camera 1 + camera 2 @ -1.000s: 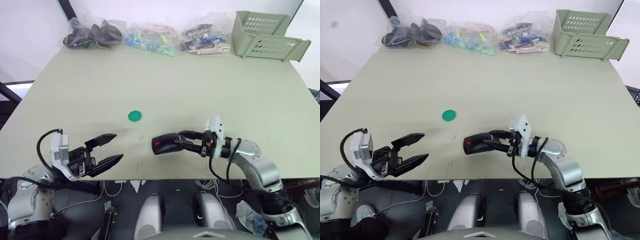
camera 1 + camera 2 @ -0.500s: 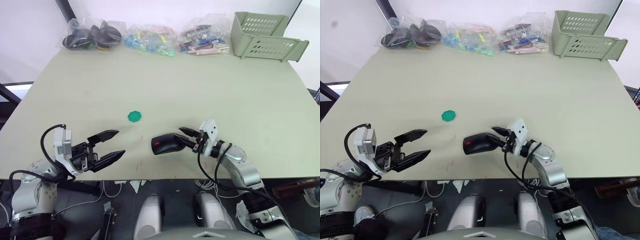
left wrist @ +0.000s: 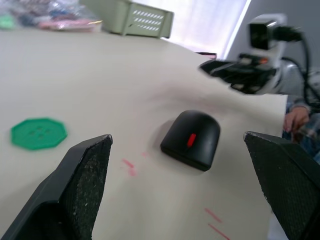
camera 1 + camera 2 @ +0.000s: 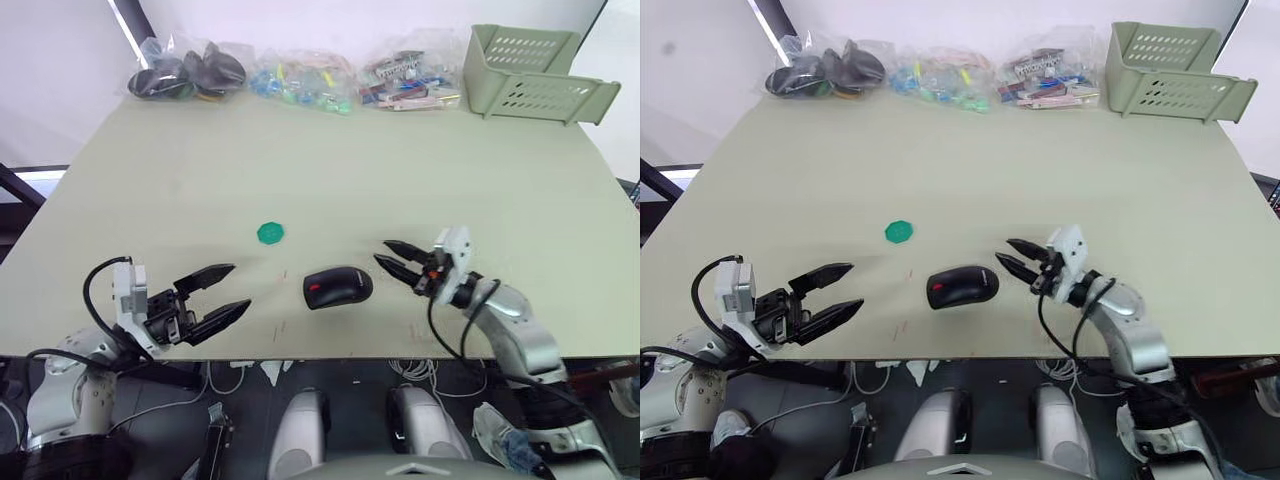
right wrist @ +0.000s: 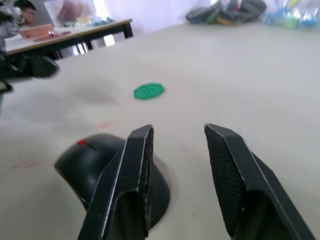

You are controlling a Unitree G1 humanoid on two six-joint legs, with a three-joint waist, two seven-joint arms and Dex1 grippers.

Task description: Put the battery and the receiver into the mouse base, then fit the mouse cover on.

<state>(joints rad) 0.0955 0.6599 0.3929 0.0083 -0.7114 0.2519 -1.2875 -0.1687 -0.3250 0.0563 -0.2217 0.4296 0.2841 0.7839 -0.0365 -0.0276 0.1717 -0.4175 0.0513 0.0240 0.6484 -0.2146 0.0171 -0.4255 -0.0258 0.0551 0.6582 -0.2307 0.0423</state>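
Table: pale green, bags of parts and a tray along its far edge. Mouse: closed black body, cover seemingly on, red scroll wheel at one end, resting between both sets of jaws with its long axis running roughly across from one gripper toward the other. Right gripper: jaws parted, empty, just beside the mouse's rounded end (the nearer arm). Left gripper: jaws spread wide, empty, well apart from the wheel end. Green disc: beyond the left jaws. Lettering: none legible.
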